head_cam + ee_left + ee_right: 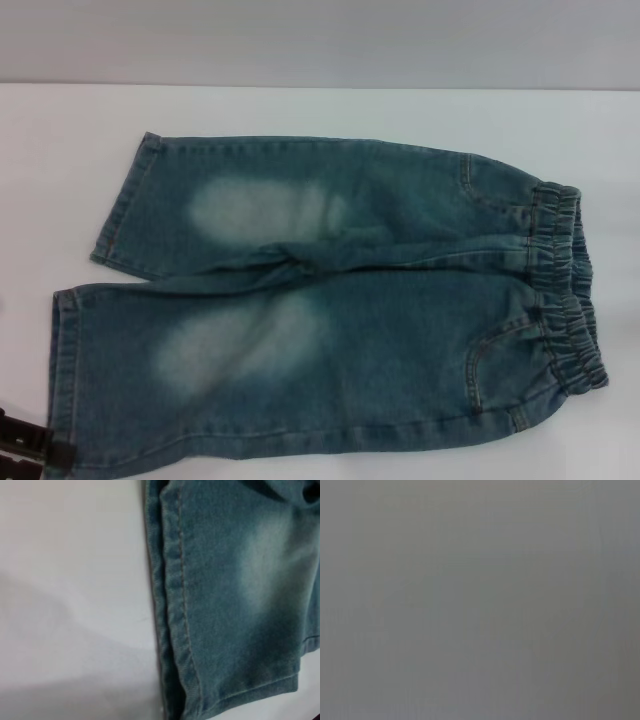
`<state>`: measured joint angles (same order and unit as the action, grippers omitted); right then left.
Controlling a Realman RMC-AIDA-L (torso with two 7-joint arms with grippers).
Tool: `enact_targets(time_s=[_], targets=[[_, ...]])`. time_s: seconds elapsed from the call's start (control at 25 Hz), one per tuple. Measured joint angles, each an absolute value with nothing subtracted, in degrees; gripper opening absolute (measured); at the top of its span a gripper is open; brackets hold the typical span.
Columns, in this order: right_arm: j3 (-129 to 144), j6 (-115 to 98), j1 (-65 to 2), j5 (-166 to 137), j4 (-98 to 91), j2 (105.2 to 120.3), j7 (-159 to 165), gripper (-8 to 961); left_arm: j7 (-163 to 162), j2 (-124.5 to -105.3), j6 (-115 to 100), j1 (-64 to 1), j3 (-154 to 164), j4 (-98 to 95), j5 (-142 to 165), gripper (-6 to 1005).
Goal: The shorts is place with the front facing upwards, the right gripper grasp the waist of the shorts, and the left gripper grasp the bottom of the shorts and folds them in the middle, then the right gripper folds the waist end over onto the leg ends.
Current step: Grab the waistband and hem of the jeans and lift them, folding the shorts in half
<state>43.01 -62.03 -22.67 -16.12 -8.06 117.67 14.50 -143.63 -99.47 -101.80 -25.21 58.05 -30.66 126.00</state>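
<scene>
The shorts [330, 300] lie flat and spread out on the white table [300, 110], front up, with pale faded patches on both thighs. The ruffled waist [565, 290] is at the right. The bottom, the two leg ends, is at the left: the far hem [120, 210] and the near hem [62, 380]. My left gripper [35, 445] shows only as dark parts at the lower left corner, right beside the near hem. The left wrist view looks down on a hem [175, 605] with its stitch lines. The right gripper is out of view.
A grey wall [320, 40] rises behind the table's far edge. Bare white tabletop [70, 580] lies to the left of the leg ends and beyond the waist at the right. The right wrist view shows only plain grey.
</scene>
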Motion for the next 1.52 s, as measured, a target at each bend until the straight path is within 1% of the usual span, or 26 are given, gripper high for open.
enact_targets(time_s=[0.68,1.52], targets=[[43.1,-62.0,-23.2,-16.1,-8.1,117.34,14.5,788,-143.7,-99.49,-101.2,-25.4,57.3,-31.1,126.7,709],[43.1,-62.0,-23.5,-16.1,-8.1,117.33,14.5,788,-143.6,-99.59,-100.6,-24.9,57.6,-30.8,126.7,709]])
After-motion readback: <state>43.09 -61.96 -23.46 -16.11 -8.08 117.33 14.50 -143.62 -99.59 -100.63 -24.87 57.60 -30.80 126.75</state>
